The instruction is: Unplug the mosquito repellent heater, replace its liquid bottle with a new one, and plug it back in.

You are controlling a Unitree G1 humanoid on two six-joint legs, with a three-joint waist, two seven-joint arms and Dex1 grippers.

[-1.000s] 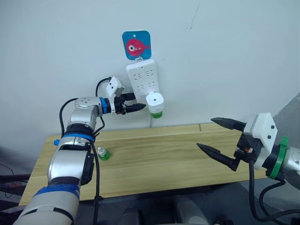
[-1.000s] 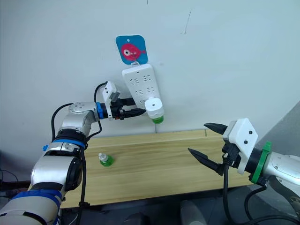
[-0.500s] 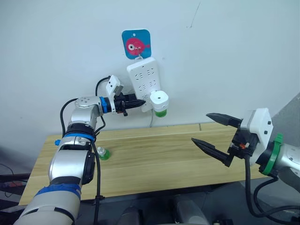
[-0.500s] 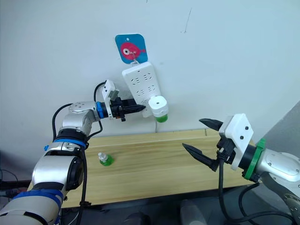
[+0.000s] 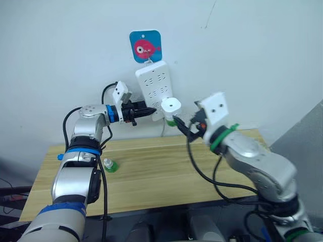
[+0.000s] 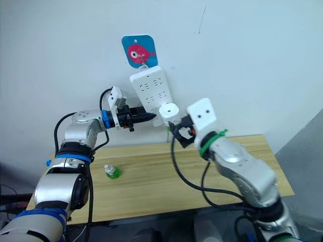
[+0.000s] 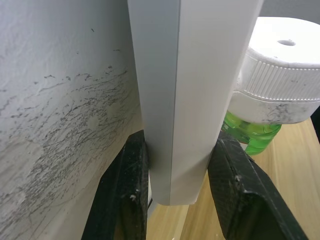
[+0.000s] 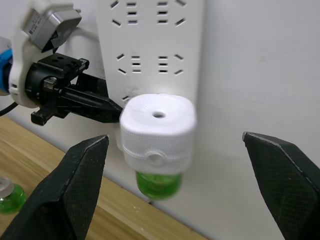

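The heater (image 8: 157, 131) sat plugged into the low end of the strip (image 5: 154, 88) on the wall, its green bottle (image 8: 156, 184) hanging beneath it. The left gripper (image 7: 175, 197) was clamped on the strip's lower edge, one finger (image 7: 125, 192) behind it against the wall and the other in front, just beside the heater. This hold likely served to steady the hanging strip so it would not swing or lift when the heater was pulled.

The right gripper (image 8: 180, 187) faced the heater with its fingers spread wide, one on each side of the white body and neither touching it. The heater lay centred in the gap ahead of the fingertips, so the opening looked set for closing on its sides.

By that layout the unplugging was not yet done. A spare bottle (image 5: 110, 165) stood on the table (image 5: 151, 176), below the left arm and well apart from both grippers, presumably waiting for the swap.
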